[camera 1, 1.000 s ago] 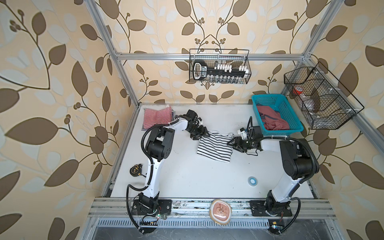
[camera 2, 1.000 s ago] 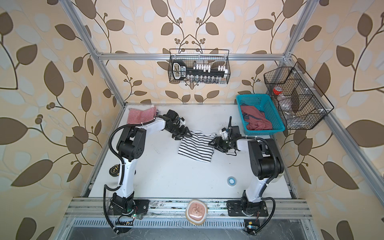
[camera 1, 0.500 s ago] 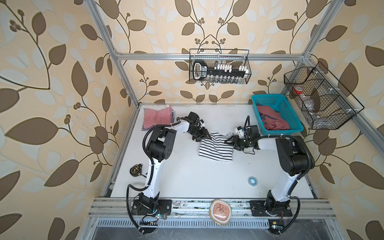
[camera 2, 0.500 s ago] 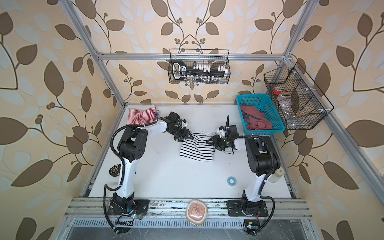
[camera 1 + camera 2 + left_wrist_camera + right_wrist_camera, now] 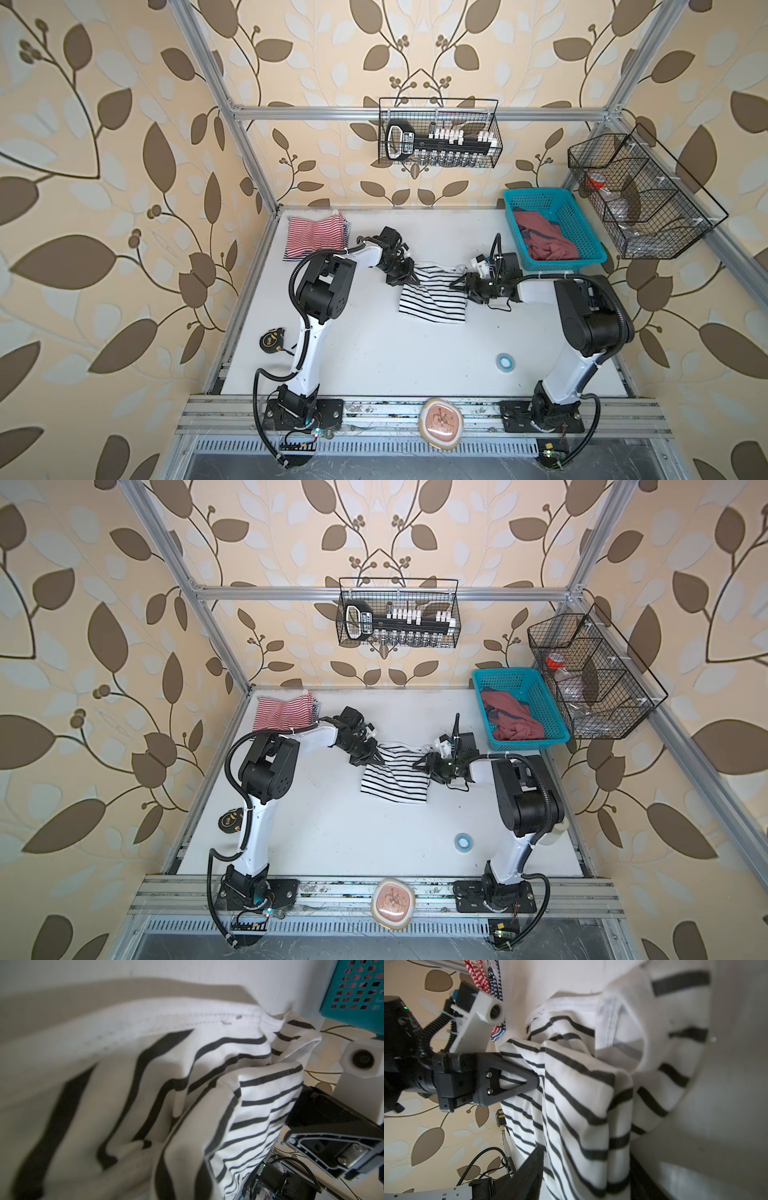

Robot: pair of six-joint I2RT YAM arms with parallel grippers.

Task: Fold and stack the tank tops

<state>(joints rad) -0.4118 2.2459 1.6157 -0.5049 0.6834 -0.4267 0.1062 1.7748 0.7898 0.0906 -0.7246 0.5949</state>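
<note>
The black-and-white striped tank top (image 5: 432, 299) (image 5: 395, 783) lies mid-table with its far edge lifted between both grippers. My left gripper (image 5: 409, 276) (image 5: 374, 757) is shut on its far left corner; in the right wrist view one of the left gripper's fingers (image 5: 512, 1080) pinches the cloth. My right gripper (image 5: 457, 286) (image 5: 587, 1169) is part open around a thick fold at the far right edge. In the left wrist view the striped cloth (image 5: 187, 1084) hides my own jaws. The red-and-white tank top (image 5: 316, 239) lies folded at the back left. The dusty red one (image 5: 544, 241) sits crumpled in the teal basket (image 5: 515, 232).
A tape measure (image 5: 272, 340) lies at the table's left edge. A blue tape roll (image 5: 505, 360) lies at the front right. A pink-and-cream object (image 5: 440, 424) rests on the front rail. Wire baskets (image 5: 438, 133) (image 5: 640, 199) hang on the back and right walls.
My left gripper has closed on the striped top's far left corner. The top, skewed before, now hangs squarer between both grippers. The right gripper shifted slightly left and back.
</note>
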